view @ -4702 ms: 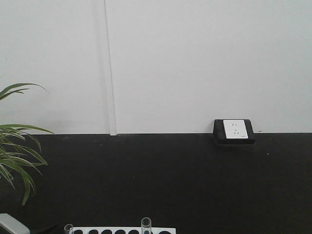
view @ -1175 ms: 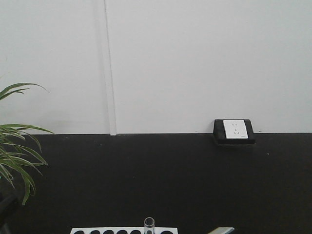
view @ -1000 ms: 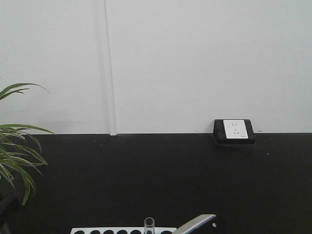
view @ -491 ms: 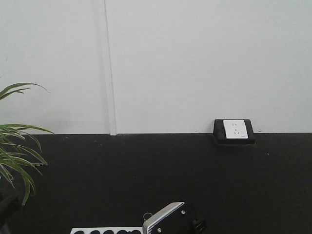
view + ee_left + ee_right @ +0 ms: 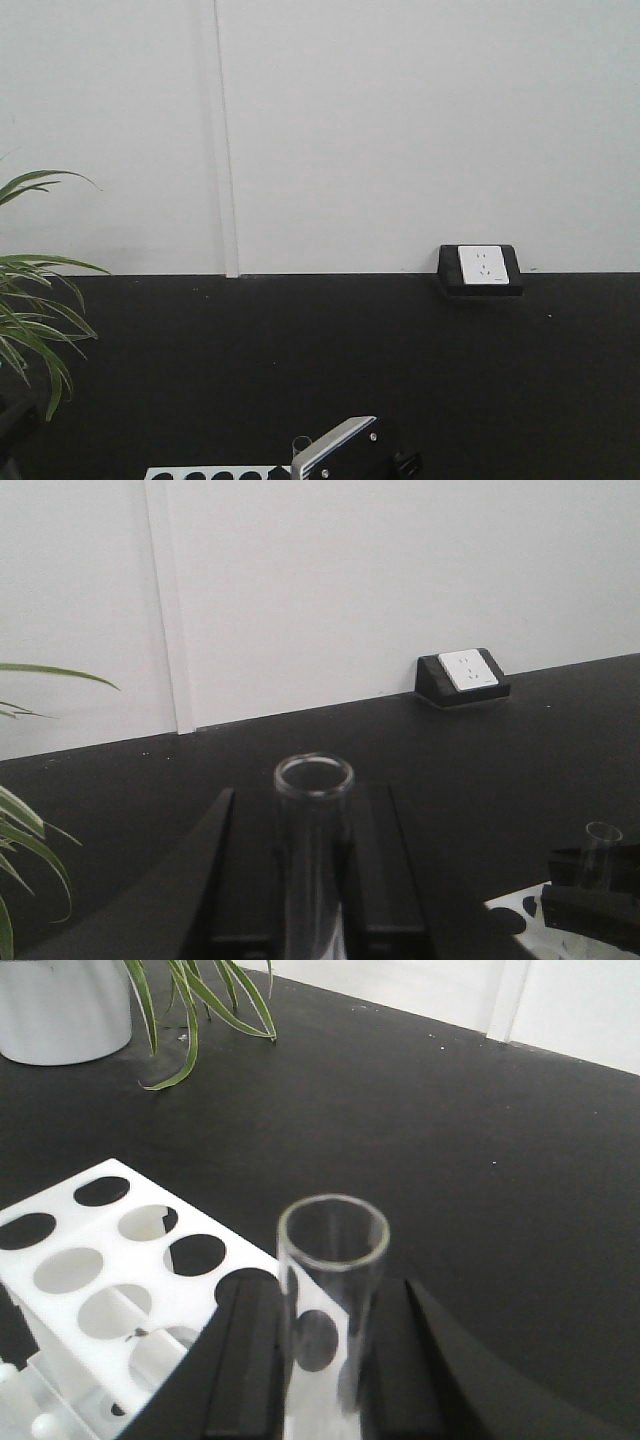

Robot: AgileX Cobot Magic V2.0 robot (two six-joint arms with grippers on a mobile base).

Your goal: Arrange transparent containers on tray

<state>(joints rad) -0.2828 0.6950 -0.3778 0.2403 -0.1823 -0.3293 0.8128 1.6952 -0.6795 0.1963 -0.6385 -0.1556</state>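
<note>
Test tube (image 5: 314,830) upright between fingers of left end effector (image 5: 308,800), clamped. Right end effector (image 5: 328,1300) likewise closed on second test tube (image 5: 331,1260); white rack (image 5: 150,1265) just beside it.

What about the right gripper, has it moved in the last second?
No. The right gripper stayed by the white rack, at the test tube.

Right jaws still around test tube (image 5: 335,1280)

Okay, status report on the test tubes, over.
Left hand closed on upright test tube. Right hand closed on second tube, by the white rack. Yellow tray not in view.
</note>
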